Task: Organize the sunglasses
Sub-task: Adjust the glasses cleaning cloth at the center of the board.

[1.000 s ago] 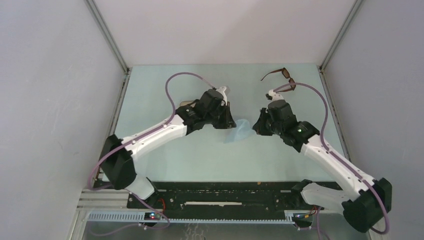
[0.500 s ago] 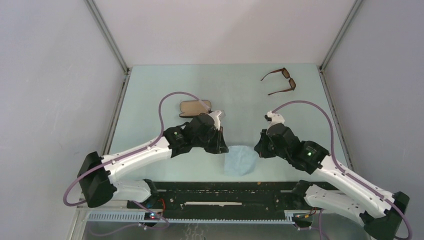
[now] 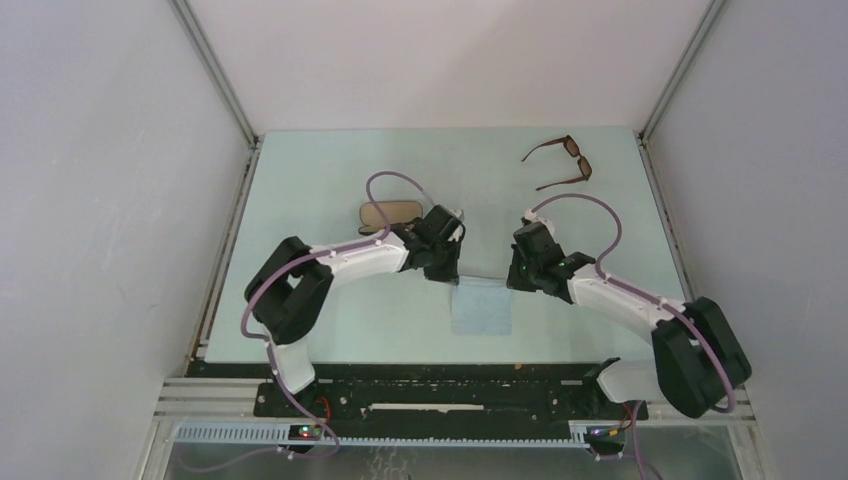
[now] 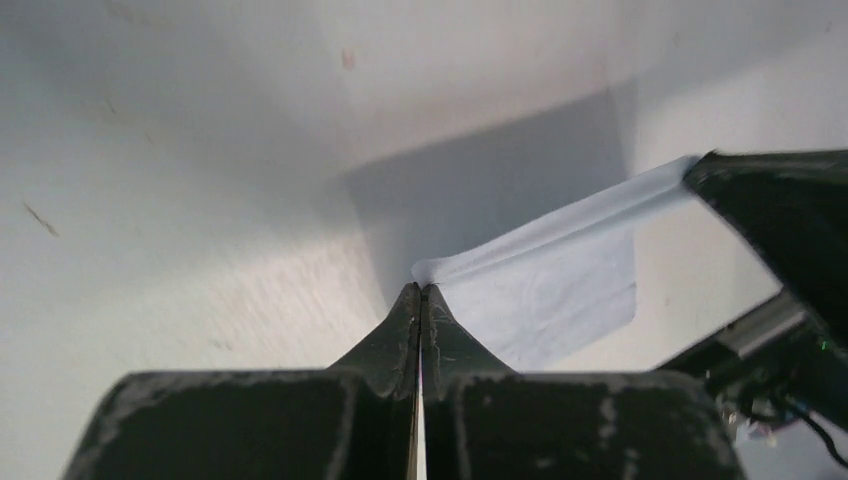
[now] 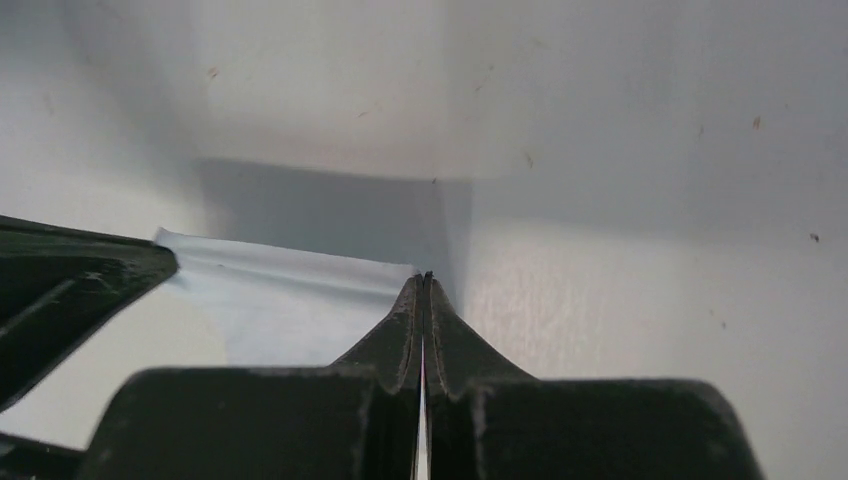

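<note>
Sunglasses (image 3: 562, 162): one brown-framed pair with dark lenses, lying at the far right of the table (image 3: 330, 180), close to the right-hand wall. Both temple arms are unfolded and point left. Nothing touches them. They are well apart from both arms and from the case.

Case (image 3: 392, 212): oblong and dark with a tan inside, lying left of centre on the table. Its near edge is partly covered by the left arm and a loop of purple cable. It sits across the table from the sunglasses, with bare tabletop between them.

Cloth (image 3: 481, 308): a pale blue square near the middle of the table, nearer the arm bases than the case or the sunglasses. Its far edge is pulled straight between the two grippers, and the rest drops away toward the near side. It throws a shadow on the tabletop behind it.

Left gripper (image 4: 421, 288): fingers pressed together, pinching the far left corner of the cloth. The wrist view shows the fabric emerging right at the fingertips.

Right gripper (image 5: 424, 277): fingers likewise pressed together, nipping the far right corner of the cloth.

The two grippers face each other across the cloth's width, low over the table. Each one shows at the edge of the other's wrist view.
</note>
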